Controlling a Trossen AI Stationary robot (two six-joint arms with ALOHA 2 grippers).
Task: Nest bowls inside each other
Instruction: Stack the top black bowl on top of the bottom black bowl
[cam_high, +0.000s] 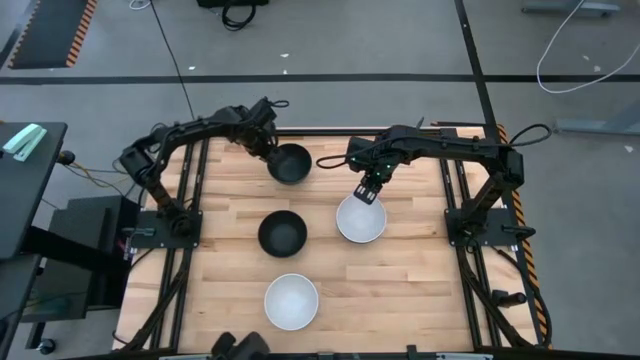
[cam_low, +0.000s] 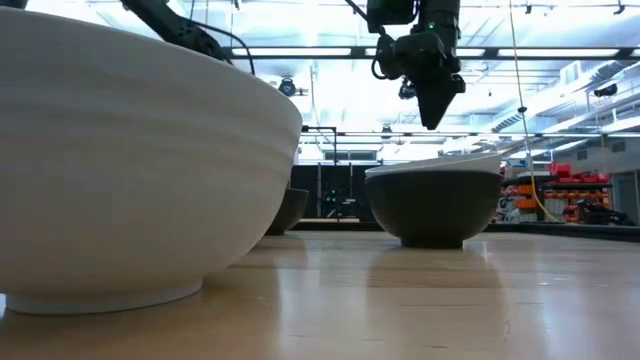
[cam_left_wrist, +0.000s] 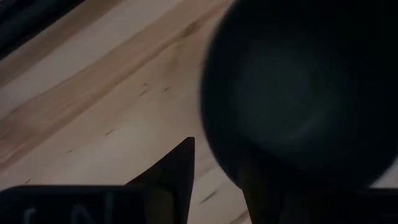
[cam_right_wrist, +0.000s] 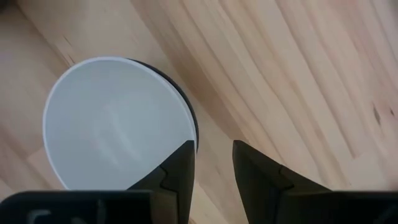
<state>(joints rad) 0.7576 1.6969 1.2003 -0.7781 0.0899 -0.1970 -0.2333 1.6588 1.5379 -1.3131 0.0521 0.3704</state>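
The left gripper is open at the rim of a black bowl at the far-left part of the wooden table, not clamped on it. The right gripper hangs above the far edge of a white bowl on the right side, its fingers a narrow gap apart and holding nothing. That white bowl sits tilted inside a dark bowl, whose rim shows beside it in the right wrist view. A second black bowl stands alone mid-table. A second white bowl stands alone near the front edge.
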